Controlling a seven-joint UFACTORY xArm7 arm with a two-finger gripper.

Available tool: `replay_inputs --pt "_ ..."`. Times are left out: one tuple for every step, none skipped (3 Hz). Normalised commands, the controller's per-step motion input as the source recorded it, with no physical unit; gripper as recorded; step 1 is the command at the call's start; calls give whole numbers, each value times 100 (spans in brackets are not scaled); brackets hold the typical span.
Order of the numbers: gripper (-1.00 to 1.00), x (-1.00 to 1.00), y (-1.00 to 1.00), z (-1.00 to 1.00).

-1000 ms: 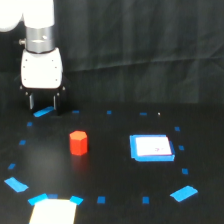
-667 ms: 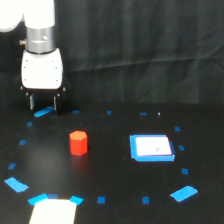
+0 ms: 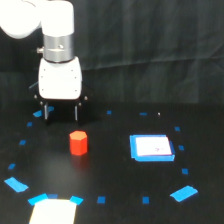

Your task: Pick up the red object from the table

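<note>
My gripper (image 3: 60,112) hangs with its two dark fingers (image 3: 46,111) spread apart and nothing between them, so I read it as released and empty. It sits at the far left of the scene, its fingertips low over the table (image 3: 110,170), though I cannot tell whether they touch it. The red object (image 3: 78,143) stands upright on the table just nearer than the gripper and slightly to its right, apart from the fingers. Further right lies the white pad with a blue border (image 3: 151,148), well clear of both. Blue tape marks (image 3: 183,193) ring the work area. As I judge it, nothing of the pick is done: I have yet to centre over the block, descend, clench and lift.
</note>
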Motion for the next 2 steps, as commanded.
replay_inputs --pt "100 61 -63 -42" --pt "89 27 -56 -36"
